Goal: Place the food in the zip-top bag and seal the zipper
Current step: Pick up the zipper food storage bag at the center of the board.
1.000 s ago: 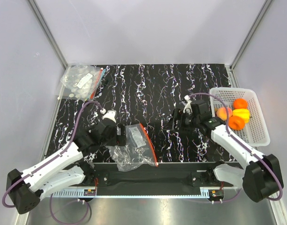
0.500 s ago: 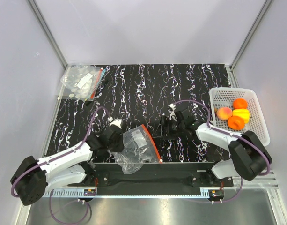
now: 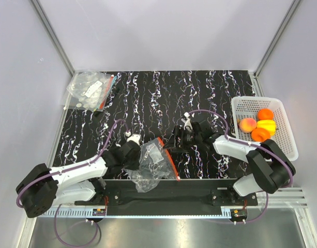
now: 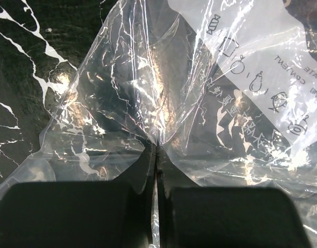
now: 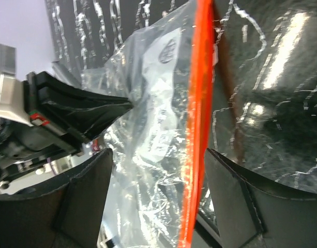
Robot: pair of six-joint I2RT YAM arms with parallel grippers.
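Note:
The clear zip-top bag (image 3: 152,164) lies crumpled near the table's front edge, its red-orange zipper (image 3: 167,157) along the right side. My left gripper (image 3: 134,156) is shut on the bag's left side; in the left wrist view the film (image 4: 199,77) is pinched between the closed fingertips (image 4: 157,149). My right gripper (image 3: 171,144) stands open at the bag's mouth, with the zipper (image 5: 199,129) running between its spread fingers (image 5: 99,170) and touching neither. The food sits in a white basket (image 3: 257,98) on the right: two orange fruits (image 3: 265,114), a peach one (image 3: 247,124) and a yellow one (image 3: 267,126).
A pile of other clear bags (image 3: 91,89) lies at the table's back left corner. The black marbled tabletop (image 3: 163,98) is walled by white panels. The left gripper's black fingers (image 5: 86,111) show in the right wrist view, beyond the bag.
My left gripper went from open to shut on the bag's film, bunching the bag. The right arm swung left from near the basket to the bag's mouth.

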